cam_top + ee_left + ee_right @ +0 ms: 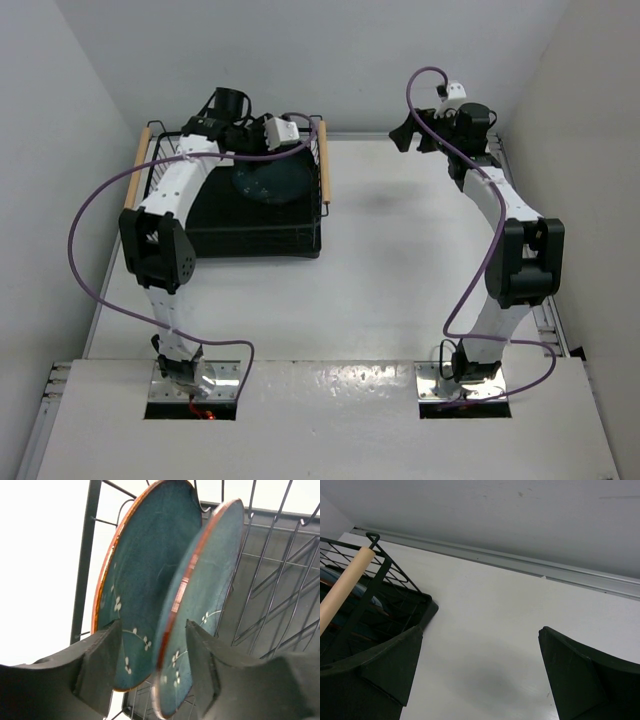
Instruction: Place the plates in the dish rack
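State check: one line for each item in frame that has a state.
dish rack: on the table, holding both plates
far plate: standing on edge in the rack
near plate: standing on edge in the rack
left gripper: open, jaws either side of the near plate's rim
right gripper: open, empty, over the table beside the rack
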`<move>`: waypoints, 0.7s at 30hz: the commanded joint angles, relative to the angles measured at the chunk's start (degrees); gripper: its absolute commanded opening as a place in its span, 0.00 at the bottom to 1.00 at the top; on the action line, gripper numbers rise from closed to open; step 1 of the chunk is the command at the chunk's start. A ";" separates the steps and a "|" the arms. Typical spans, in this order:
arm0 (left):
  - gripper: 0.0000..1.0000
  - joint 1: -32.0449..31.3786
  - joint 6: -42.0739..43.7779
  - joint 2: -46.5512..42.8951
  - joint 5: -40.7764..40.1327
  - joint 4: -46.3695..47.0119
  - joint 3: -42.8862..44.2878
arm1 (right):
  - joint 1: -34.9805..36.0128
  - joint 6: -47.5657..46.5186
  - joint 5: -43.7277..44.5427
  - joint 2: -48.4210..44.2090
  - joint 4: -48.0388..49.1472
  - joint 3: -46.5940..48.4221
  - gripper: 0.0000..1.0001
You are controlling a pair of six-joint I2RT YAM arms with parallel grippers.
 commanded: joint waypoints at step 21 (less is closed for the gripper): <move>0.67 -0.36 1.37 -11.59 2.97 0.04 -1.49 | -2.43 0.69 -3.39 -9.23 6.11 -9.36 0.99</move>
